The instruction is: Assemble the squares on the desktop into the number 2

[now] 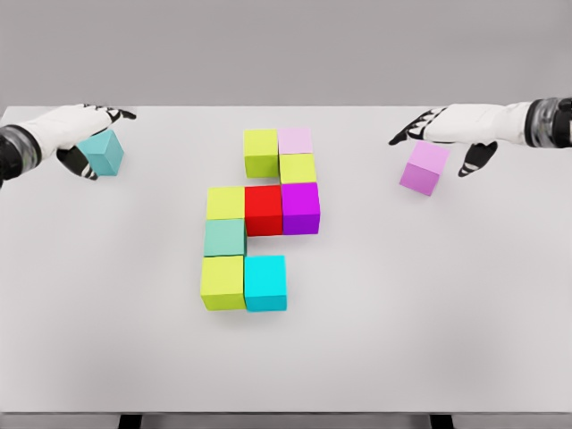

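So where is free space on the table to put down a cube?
Bare table lies right of the cube cluster, below the pink cube. Another patch is left of the cluster, below the teal cube. The center is crowded.

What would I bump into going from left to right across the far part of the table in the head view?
Left hand → teal cube → yellow-green cube → pale pink cube → lilac cube → right hand.
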Controlling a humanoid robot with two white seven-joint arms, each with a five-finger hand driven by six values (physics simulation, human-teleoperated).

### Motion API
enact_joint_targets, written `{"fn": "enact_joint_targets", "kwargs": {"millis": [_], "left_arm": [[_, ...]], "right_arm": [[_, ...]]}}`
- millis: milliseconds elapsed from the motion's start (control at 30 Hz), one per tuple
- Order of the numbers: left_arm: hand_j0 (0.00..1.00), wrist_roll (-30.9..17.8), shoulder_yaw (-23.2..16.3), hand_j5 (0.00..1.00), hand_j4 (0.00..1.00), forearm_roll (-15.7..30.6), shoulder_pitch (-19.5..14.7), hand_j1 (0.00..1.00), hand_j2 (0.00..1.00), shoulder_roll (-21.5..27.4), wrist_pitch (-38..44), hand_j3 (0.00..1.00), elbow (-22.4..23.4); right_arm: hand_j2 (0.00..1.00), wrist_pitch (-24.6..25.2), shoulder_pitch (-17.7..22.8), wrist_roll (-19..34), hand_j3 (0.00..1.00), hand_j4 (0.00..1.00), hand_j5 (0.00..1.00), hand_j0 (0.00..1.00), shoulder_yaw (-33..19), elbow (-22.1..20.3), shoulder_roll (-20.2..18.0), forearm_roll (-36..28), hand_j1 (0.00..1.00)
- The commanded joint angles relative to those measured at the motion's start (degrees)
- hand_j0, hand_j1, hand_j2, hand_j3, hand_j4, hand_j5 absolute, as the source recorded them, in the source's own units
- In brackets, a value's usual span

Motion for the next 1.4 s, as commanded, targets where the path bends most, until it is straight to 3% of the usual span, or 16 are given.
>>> {"fn": "enact_joint_targets", "kwargs": {"millis": [0,133,233,433,800,1000,1200,1233,1300,1367], "left_arm": [[1.00,-0.34,-0.36,1.00,1.00,-0.19,-0.08,1.00,1.00,-1.65,-1.31,1.00,3.80],[1.00,-0.26,-0.45,1.00,1.00,-0.19,-1.32,1.00,1.00,-3.49,-1.40,1.00,7.85],[1.00,-0.26,-0.45,1.00,1.00,-0.27,-1.40,1.00,1.00,-4.28,-1.40,1.00,9.96],[1.00,-0.17,-0.45,1.00,1.00,-1.77,-1.93,1.00,1.00,-7.63,-1.40,1.00,13.91],[1.00,0.10,-1.24,1.00,1.00,-1.94,-2.37,1.00,1.00,-7.45,-1.93,1.00,16.02],[1.00,0.36,-1.24,1.00,1.00,-2.82,-2.63,1.00,1.00,-8.85,-1.93,1.00,20.15],[1.00,0.36,-1.24,1.00,1.00,-2.91,-2.63,1.00,1.00,-9.56,-1.93,1.00,20.59],[0.99,0.36,-1.24,0.99,0.99,-2.91,-2.63,0.99,0.99,-9.56,-1.93,0.99,20.59],[0.85,0.45,-1.24,0.85,0.85,-4.14,-2.63,0.85,0.85,-10.17,-1.84,0.85,21.56],[0.82,0.45,-1.24,0.82,0.82,-4.49,-2.63,0.82,0.82,-10.70,-1.84,0.82,22.44]], "right_arm": [[1.00,0.14,0.00,-0.02,1.00,1.00,1.00,1.00,-0.19,0.14,0.52,1.75,1.00],[1.00,0.14,0.00,-0.02,1.00,1.00,1.00,1.00,-0.19,0.14,1.14,4.56,1.00],[1.00,0.14,0.00,-0.02,1.00,1.00,1.00,1.00,-0.19,4.10,3.42,5.97,1.00],[1.00,0.14,0.00,-0.02,1.00,1.00,1.00,1.00,-0.19,6.21,5.00,6.06,1.00],[1.00,0.14,-0.09,-0.02,1.00,1.00,1.00,1.00,-0.28,9.11,6.06,9.66,1.00],[1.00,0.14,-0.09,-0.02,1.00,1.00,1.00,1.00,-0.28,9.11,6.50,10.01,1.00],[0.94,0.14,-0.18,-0.02,0.94,0.94,0.94,0.94,-0.54,9.11,6.59,10.19,0.94],[0.93,0.14,-0.53,-0.02,0.93,0.93,0.93,0.93,-0.63,9.11,6.59,10.19,0.93],[0.89,0.14,-0.62,-0.02,0.89,0.89,0.89,0.89,-0.63,9.55,6.94,10.19,0.89],[0.89,0.14,-0.88,-0.02,0.89,0.89,0.89,0.89,-0.63,9.72,7.38,10.19,0.89]]}}
